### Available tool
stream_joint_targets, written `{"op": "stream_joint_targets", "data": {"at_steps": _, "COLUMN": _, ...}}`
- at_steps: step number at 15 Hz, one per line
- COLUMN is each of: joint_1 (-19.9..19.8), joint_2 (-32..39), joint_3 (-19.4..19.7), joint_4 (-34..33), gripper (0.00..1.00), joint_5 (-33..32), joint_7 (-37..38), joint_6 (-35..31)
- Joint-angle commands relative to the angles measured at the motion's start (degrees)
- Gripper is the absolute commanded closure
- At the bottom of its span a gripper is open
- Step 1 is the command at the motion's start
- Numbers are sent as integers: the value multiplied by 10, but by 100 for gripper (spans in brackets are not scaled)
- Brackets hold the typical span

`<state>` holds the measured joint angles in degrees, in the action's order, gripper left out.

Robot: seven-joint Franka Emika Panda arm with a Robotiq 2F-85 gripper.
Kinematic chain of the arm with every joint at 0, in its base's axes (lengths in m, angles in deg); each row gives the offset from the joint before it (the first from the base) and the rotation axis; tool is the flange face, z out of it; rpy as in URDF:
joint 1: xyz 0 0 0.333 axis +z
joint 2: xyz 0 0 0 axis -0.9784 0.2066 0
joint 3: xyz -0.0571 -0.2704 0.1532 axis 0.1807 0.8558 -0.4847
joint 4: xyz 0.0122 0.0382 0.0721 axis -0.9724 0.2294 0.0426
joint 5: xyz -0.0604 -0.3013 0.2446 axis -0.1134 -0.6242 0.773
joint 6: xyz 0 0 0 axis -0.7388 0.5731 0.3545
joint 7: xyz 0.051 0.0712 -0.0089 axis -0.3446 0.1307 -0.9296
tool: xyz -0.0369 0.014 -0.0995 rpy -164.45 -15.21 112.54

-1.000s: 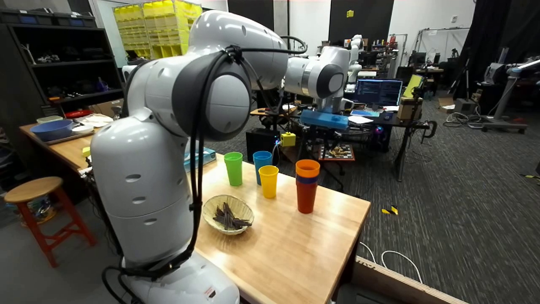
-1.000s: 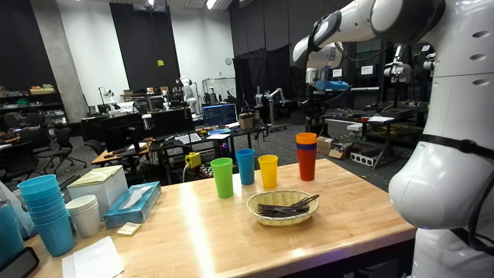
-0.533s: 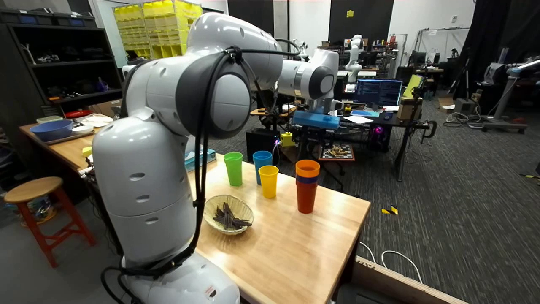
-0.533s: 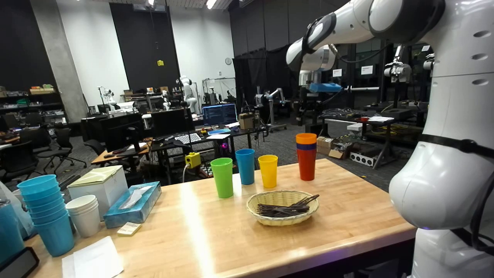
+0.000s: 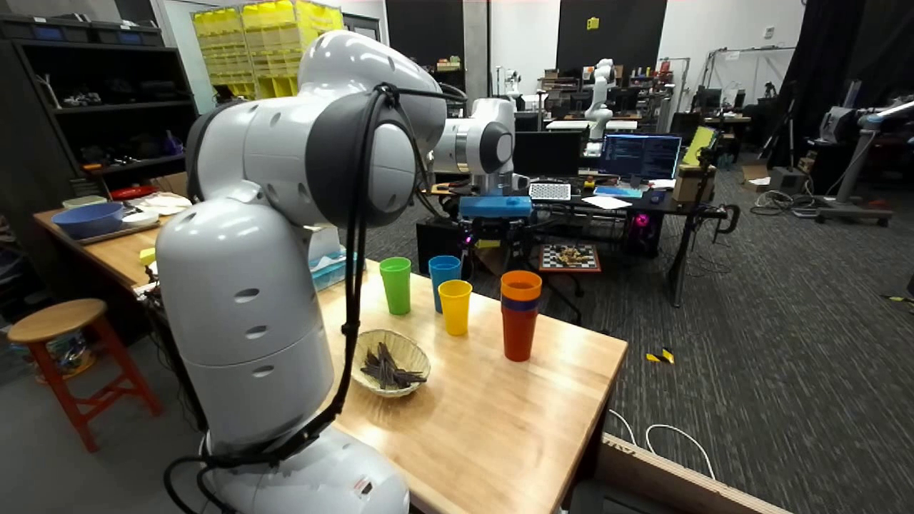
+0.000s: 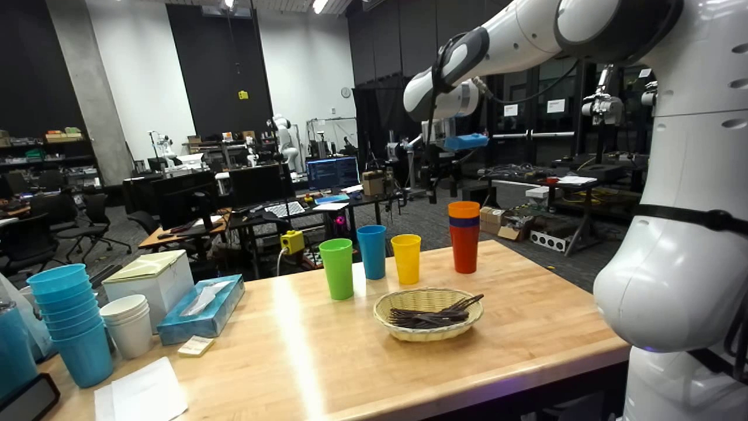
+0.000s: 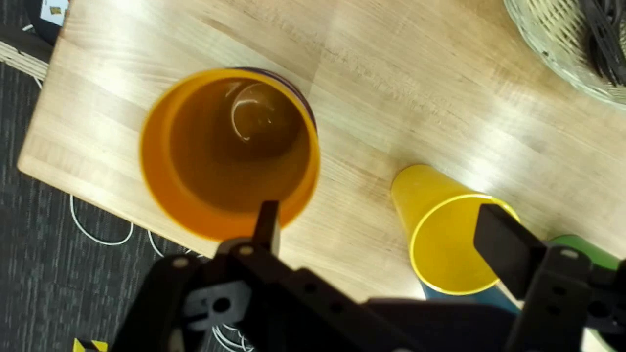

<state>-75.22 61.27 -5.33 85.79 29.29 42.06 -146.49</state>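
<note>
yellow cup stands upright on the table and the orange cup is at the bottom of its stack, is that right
Not quite: the orange cup is at the top of its stack, with a red cup at the bottom, as both exterior views show. The yellow cup does stand upright on the table.

cup stack (image 6: pixel 464 238), yellow cup (image 6: pixel 407 259), open gap between

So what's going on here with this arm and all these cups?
A robot arm holds its open gripper above a wooden table; nothing is gripped. Near it are an orange-topped stack of tumblers and a yellow tumbler. A blue tumbler and a green tumbler stand close by, and a wicker basket holds dark cutlery.
</note>
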Motion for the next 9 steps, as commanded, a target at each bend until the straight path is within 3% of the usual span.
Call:
{"op": "stream_joint_targets", "data": {"at_steps": 1, "joint_1": 15, "joint_2": -8, "joint_3": -17, "joint_4": 22, "gripper": 0, "joint_5": -32, "joint_7": -3, "joint_6": -24}}
{"op": "stream_joint_targets", "data": {"at_steps": 6, "joint_1": 29, "joint_2": -4, "joint_3": -34, "joint_4": 35, "gripper": 0, "joint_5": -40, "joint_7": -8, "joint_6": -57}}
{"op": "stream_joint_targets", "data": {"at_steps": 8, "joint_1": 31, "joint_2": -14, "joint_3": -36, "joint_4": 58, "gripper": 0, "joint_5": -43, "joint_7": 6, "joint_6": -103}}
{"op": "stream_joint_targets", "data": {"at_steps": 9, "joint_1": 29, "joint_2": 2, "joint_3": -35, "joint_4": 32, "gripper": 0, "joint_5": -31, "joint_7": 0, "joint_6": -67}}
